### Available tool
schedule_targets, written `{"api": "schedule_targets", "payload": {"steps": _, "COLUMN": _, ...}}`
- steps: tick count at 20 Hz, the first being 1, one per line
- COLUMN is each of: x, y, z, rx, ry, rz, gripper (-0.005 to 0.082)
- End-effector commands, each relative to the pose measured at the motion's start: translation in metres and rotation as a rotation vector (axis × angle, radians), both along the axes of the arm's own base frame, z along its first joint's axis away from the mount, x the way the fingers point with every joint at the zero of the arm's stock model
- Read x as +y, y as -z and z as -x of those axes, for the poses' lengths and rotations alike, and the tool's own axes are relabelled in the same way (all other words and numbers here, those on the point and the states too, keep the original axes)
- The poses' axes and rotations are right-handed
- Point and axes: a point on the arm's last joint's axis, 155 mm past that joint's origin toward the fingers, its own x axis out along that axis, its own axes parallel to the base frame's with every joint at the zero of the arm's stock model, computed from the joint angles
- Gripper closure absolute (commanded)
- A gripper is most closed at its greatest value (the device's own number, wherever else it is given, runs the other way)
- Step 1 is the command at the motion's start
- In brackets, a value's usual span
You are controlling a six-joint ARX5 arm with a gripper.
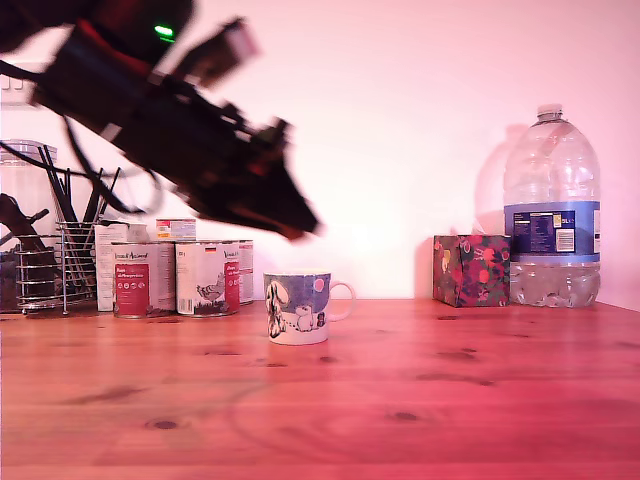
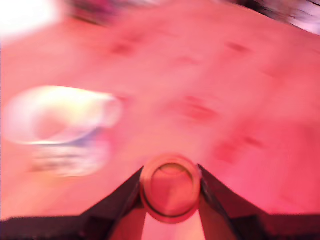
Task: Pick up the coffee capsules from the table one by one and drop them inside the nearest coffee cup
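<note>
Hanging in the air above the bench (image 1: 400, 400), your pincer (image 1: 300, 228) was clenched on the coffee capsule (image 2: 171, 187). The wrist view showed the capsule's round flanged rim wedged between the two dark fingers (image 2: 125, 197), touching both, with bare wood below it. In the exterior view the arm was motion-blurred and slanted down from the upper corner on that view's left, its tip above the coffee cup (image 1: 298, 308), well clear of the rim. The capsule itself could not be made out in that view.

You had the cup standing upright on the bench, its handle pointing to the exterior view's right and the cartoon picture facing the camera. In the wrist view the cup (image 2: 60, 125) appeared as a pale blur off to one side of the held capsule, not under it.

Behind the cup, to its left in the exterior view, stood a row of printed tin cans (image 1: 180, 275), and further left of them a wire rack (image 1: 55, 265) holding dark utensils. To the cup's right in the same view, well apart from it near the wall, sat a small floral box (image 1: 470, 270) with a large clear water bottle (image 1: 552, 215) just beside it. Nothing lay between the pincer's tip and the cup's open mouth.
</note>
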Motion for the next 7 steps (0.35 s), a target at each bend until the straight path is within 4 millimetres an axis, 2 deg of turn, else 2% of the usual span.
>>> {"api": "schedule_targets", "payload": {"steps": 1, "x": 0.0068, "y": 0.0062, "z": -0.004, "rx": 0.027, "ry": -0.027, "rz": 0.005, "gripper": 0.0644}}
{"api": "schedule_targets", "payload": {"steps": 7, "x": 0.0155, "y": 0.0041, "z": -0.0111, "rx": 0.018, "ry": -0.052, "rz": 0.01, "gripper": 0.0644}}
